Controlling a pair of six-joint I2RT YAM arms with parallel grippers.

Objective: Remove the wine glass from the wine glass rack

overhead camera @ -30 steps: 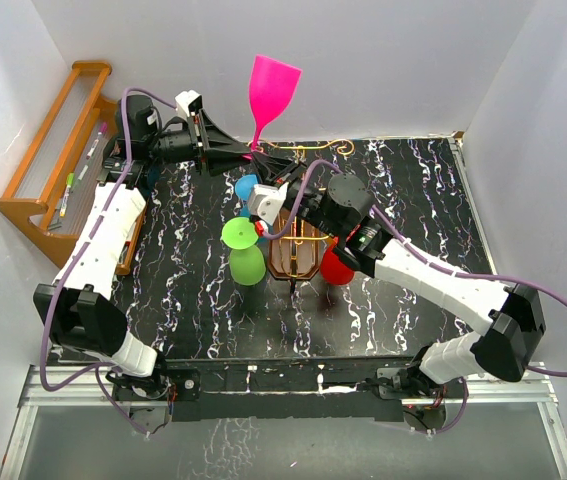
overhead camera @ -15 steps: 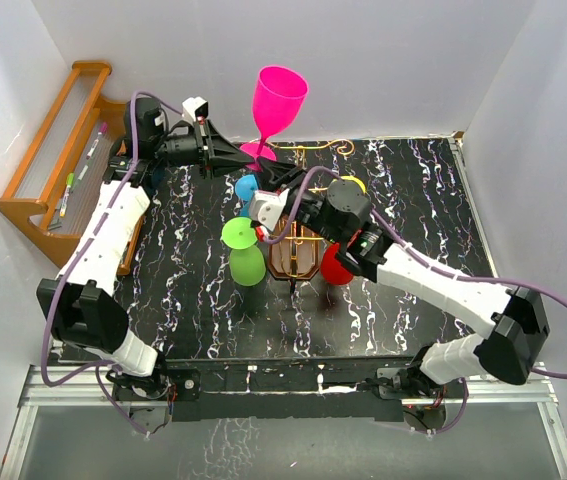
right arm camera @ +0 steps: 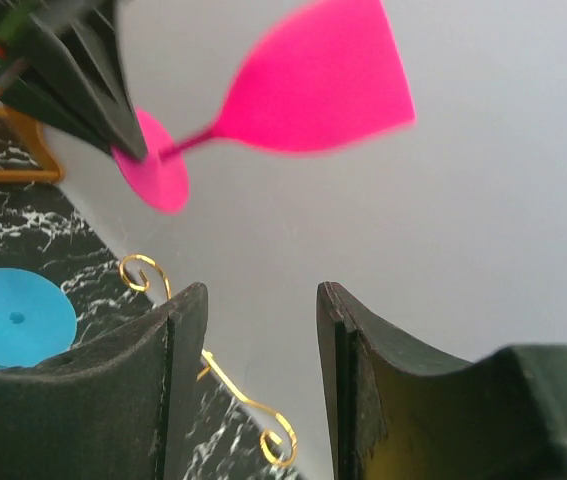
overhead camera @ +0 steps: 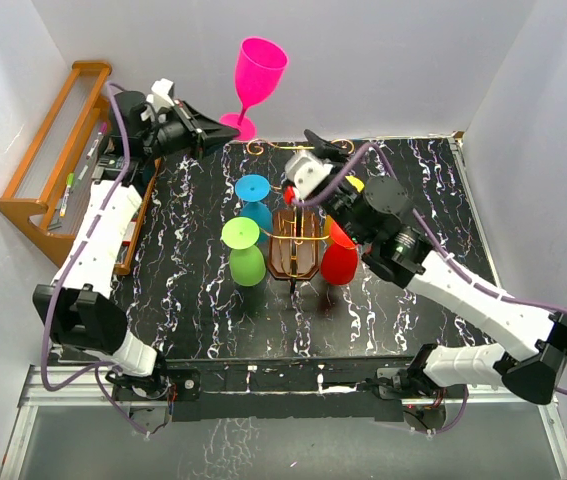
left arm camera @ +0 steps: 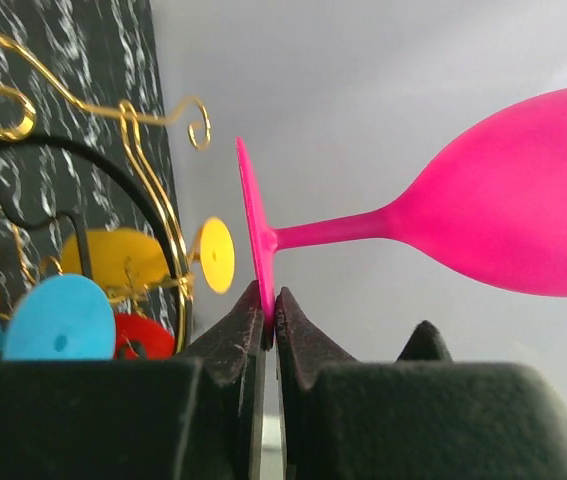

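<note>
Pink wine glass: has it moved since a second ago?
Yes. The pink wine glass, in the left claw, shifted left, away from the wine glass rack.

Worktop (overhead camera: 193, 310): black, white marbled veining. Wine glass rack (overhead camera: 294, 258) stands near its centre, dark brown oval wooden base flat on the surface. Orange-brown slatted shelf (overhead camera: 48, 150) at left edge, tilted.
</note>
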